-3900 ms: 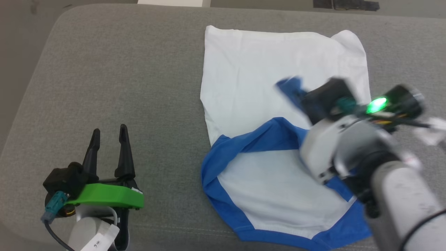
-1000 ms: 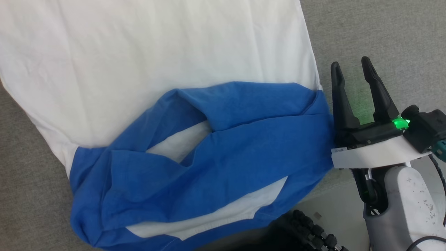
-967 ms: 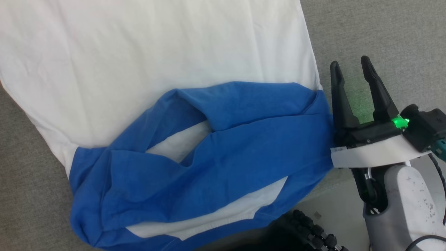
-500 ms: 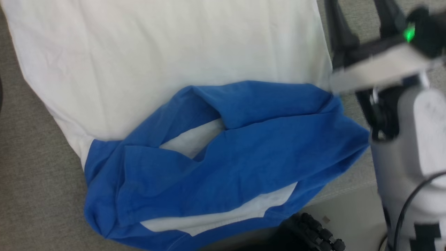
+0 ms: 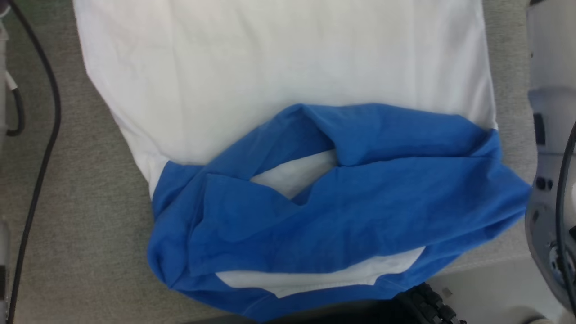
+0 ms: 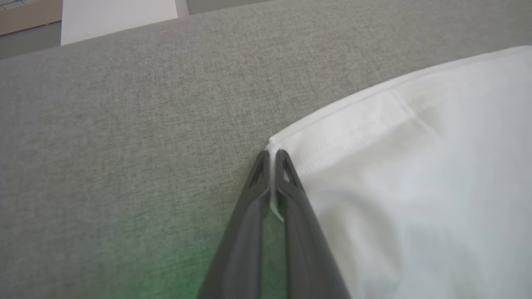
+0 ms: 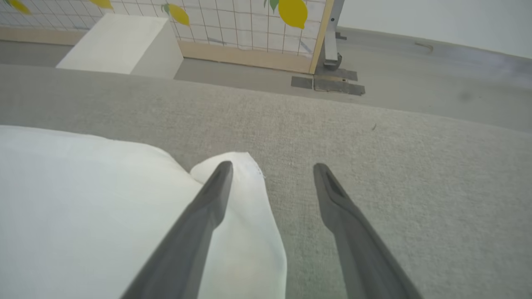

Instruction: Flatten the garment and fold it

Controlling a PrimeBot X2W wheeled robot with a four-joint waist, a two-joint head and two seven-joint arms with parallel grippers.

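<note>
The garment (image 5: 279,67) lies on the grey cushioned surface (image 5: 81,216), white across the far part, with its blue section (image 5: 360,202) bunched in folds at the near edge. In the left wrist view my left gripper (image 6: 272,155) is shut on the garment's white hemmed corner (image 6: 332,137), with a sliver of cloth pinched between the fingers. In the right wrist view my right gripper (image 7: 270,166) stands open at another white corner (image 7: 245,195). Its left finger lies over the cloth and its right finger over bare surface.
My pale right forearm (image 5: 549,135) runs down the head view's right edge, and a black cable (image 5: 45,135) hangs at the left. The surface's near edge and the floor (image 5: 486,288) show lower right. Beyond the far edge stand a white box (image 7: 120,45) and a gridded panel (image 7: 249,25).
The head camera has shifted, so the garment sits further right in the picture. My right gripper has gone forward along the garment's right edge, out of the head view.
</note>
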